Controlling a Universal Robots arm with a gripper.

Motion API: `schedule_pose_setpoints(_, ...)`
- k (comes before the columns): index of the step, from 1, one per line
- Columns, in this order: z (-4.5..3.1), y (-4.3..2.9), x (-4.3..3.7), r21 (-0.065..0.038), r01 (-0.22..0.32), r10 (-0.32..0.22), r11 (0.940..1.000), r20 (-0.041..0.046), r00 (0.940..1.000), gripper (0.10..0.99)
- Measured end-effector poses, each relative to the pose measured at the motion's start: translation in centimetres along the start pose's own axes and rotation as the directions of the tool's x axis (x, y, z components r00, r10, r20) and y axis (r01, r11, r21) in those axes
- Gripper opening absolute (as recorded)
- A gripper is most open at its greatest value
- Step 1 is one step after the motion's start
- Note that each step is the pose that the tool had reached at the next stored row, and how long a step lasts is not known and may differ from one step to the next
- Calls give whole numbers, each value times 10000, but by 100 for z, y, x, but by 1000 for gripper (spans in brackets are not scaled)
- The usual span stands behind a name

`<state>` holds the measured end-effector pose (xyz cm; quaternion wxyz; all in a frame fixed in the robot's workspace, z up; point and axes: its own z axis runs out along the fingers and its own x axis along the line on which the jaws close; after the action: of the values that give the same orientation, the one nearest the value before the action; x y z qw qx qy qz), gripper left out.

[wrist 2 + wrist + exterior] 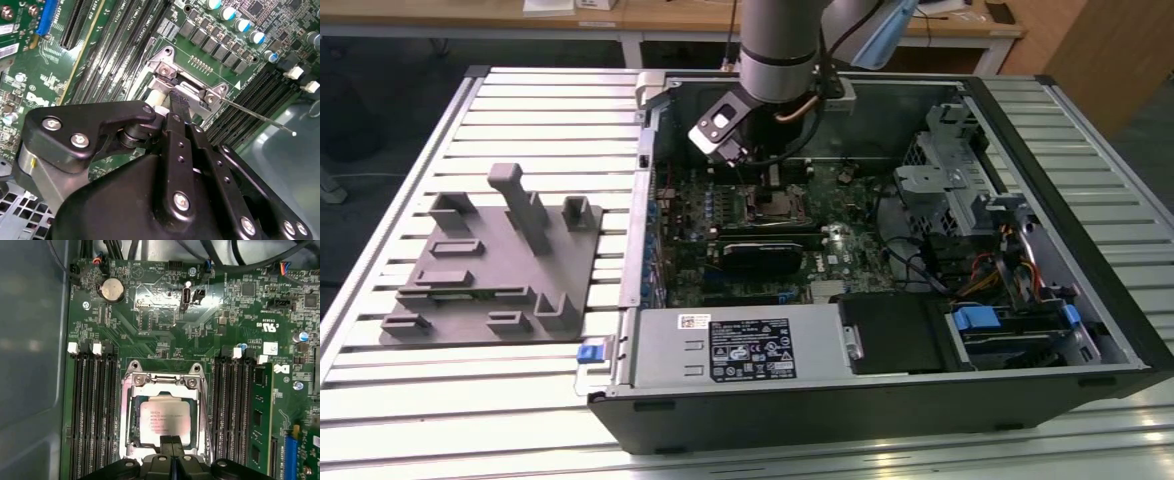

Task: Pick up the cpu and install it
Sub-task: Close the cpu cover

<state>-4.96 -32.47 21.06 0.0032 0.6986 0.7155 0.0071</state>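
The cpu point(162, 420), a silvery square chip, lies flat inside the metal-framed socket point(131, 390) on the green motherboard. In the first wrist view my gripper point(171, 441) has its two black fingers pressed together, shut, with the tips at one edge of the chip and nothing between them. In the second wrist view the gripper point(178, 101) reaches down onto the socket frame point(165, 59). In the exterior view the arm hangs over the open computer case with the gripper point(761, 183) just above the socket point(769, 207).
Memory slots point(92, 410) flank the socket on both sides. A thin socket lever point(255, 116) sticks out sideways. A grey plastic fixture point(494, 262) lies on the slatted table at the exterior view's left. Power supply point(734, 345) and drive cage point(961, 180) crowd the case.
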Motion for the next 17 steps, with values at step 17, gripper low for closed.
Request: schedule_pose_setpoints(17,107,-12,15,6,-1,1,10000,7,10000,106)
